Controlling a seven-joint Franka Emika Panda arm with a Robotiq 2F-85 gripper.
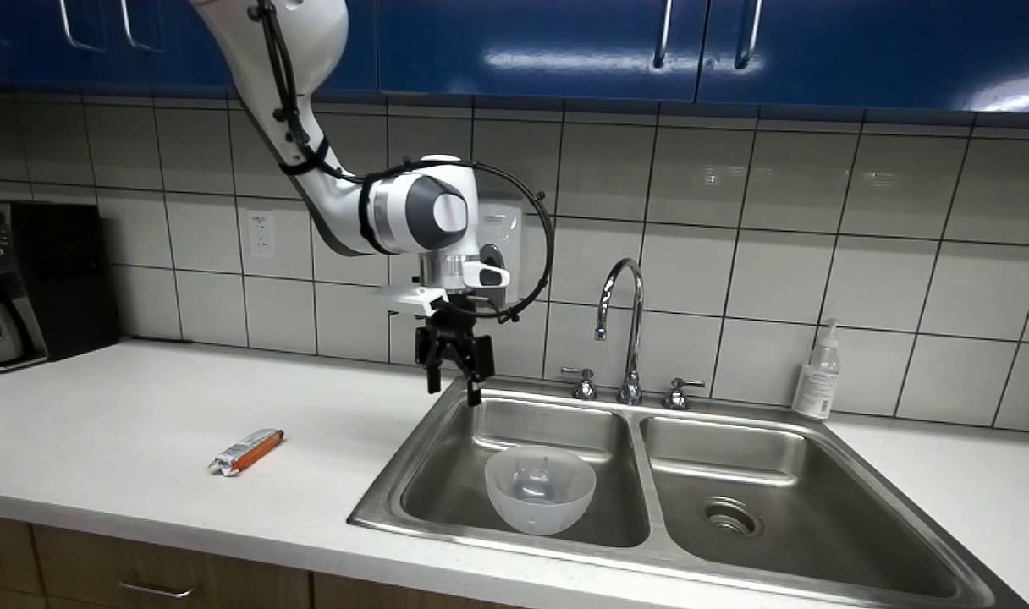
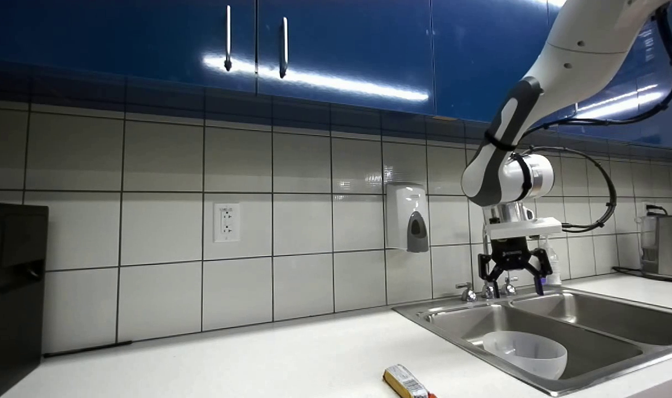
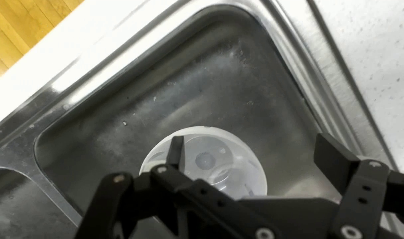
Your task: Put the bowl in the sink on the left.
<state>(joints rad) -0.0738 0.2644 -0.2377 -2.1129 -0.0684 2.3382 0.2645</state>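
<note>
Your bowl (image 1: 540, 491) sits in the left-hand basin (image 1: 447, 491) of the sink (image 1: 406, 467), left as both exterior views show it, standing upright with its mouth facing up, a pale, translucent thing. Above the sink hangs your pincer (image 1: 453, 392), pointing down and apart from the bowl, its two fingers (image 3: 336, 164) spread wide. In the wrist view you look down into that basin: one finger covers part of the bowl from sight, the other stands before the basin's side next to the bench (image 1: 142, 423), and a stretch of steel separates the bowl from the front wall of the basin. Beside it, past the divider (image 1: 649, 484), you have the right-hand basin (image 1: 794, 499) with its drain (image 1: 732, 516). Behind the two basins rises the tap (image 1: 634, 338), a lever (image 1: 584, 389) to each side of it, and a pump bottle (image 1: 817, 385) stands near the back right corner. Out on the bench, left of the sink and well apart from the bowl, lies a wrapped bar (image 1: 248, 451). A dispenser (image 2: 405, 210) hangs on the tiled wall (image 2: 303, 221) under blue cupboards (image 2: 341, 61), and in an exterior view a dark coffee machine (image 1: 57, 279) stands far to the left on the bench.
</note>
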